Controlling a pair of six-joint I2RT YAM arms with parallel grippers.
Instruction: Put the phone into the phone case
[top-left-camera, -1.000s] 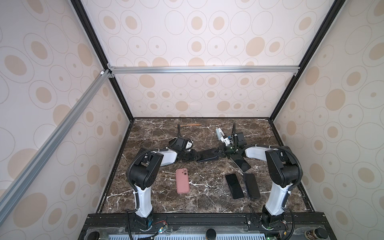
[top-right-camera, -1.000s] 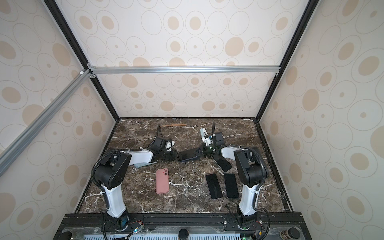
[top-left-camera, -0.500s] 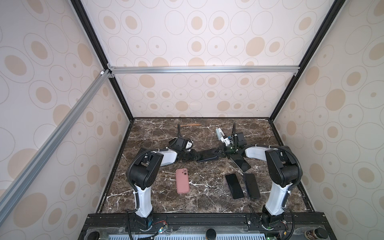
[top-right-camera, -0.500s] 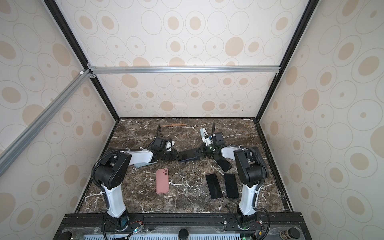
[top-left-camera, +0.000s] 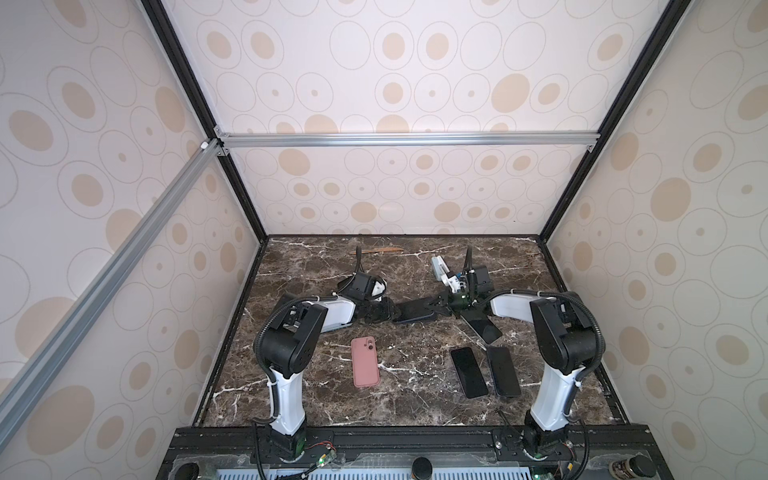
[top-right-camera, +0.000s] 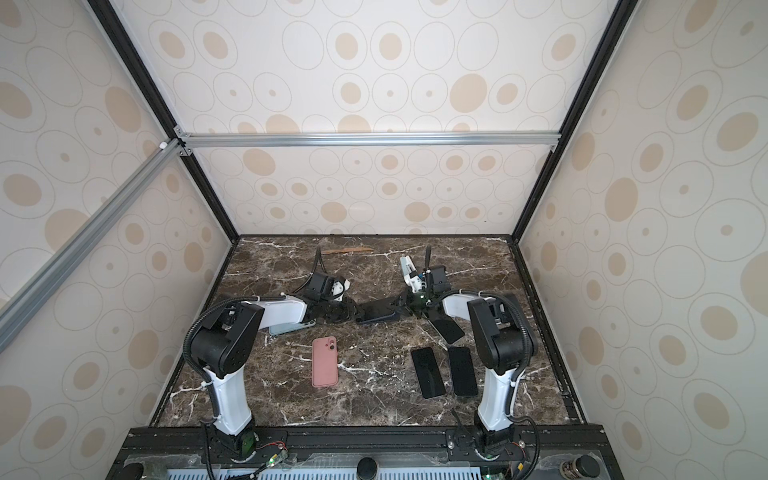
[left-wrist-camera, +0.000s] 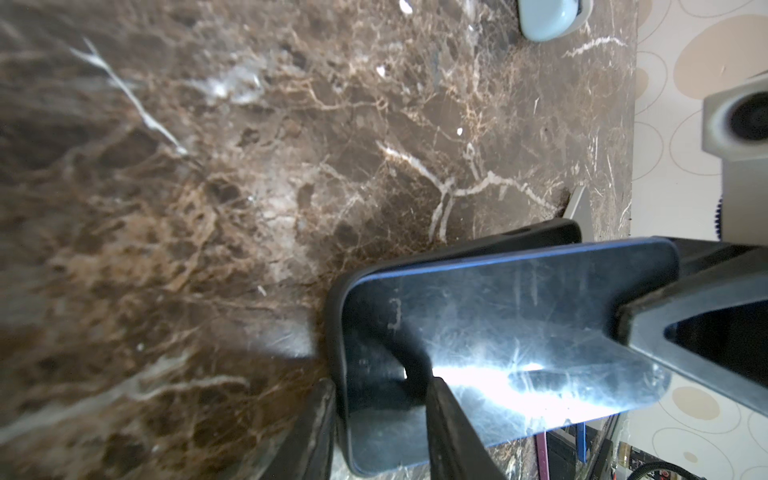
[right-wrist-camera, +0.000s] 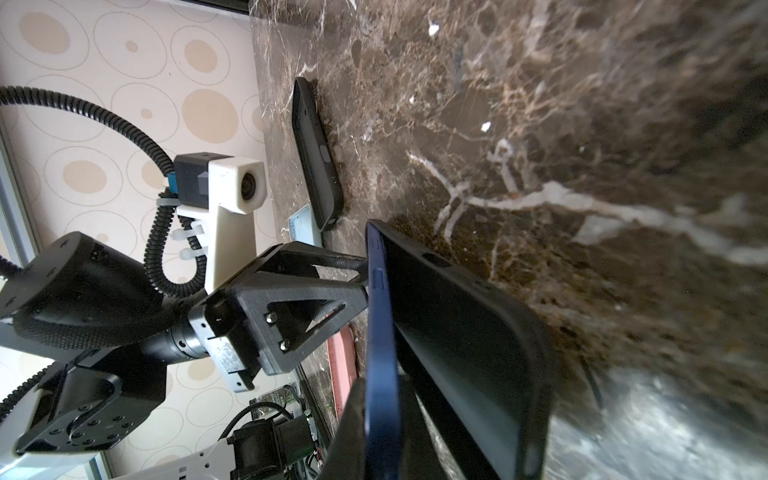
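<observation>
Both arms meet mid-desk (top-left-camera: 415, 399). The phone (left-wrist-camera: 519, 324) is held tilted between them, partly in the case resting on the desk, with its long axis running left-right along the line joining the two grippers.

- Left gripper (top-left-camera: 388, 312): part open, astride the phone case's wall at its own end. One finger is outside the case wall, the other lies on the screen.
- Right gripper (top-left-camera: 441, 304): pinched closed on the phone's thin blue edge at the opposite end.

Key relation: in the right wrist view the phone and case meet at the left gripper's end and splay apart toward the right gripper. My read is that the left end is seated and the right end isn't. The next move probably closes that wedge, with the right arm pressing its end in while the left braces.

Risk: the pinch sits on the very edge that has to drop past the case lip.

The spare dark phones (top-left-camera: 468, 372) and the pink case (top-left-camera: 365, 362) lie flat nearer the front, well apart from the work.

Versus a second ago, I see no change: arms, phone and case are all in the same place.
</observation>
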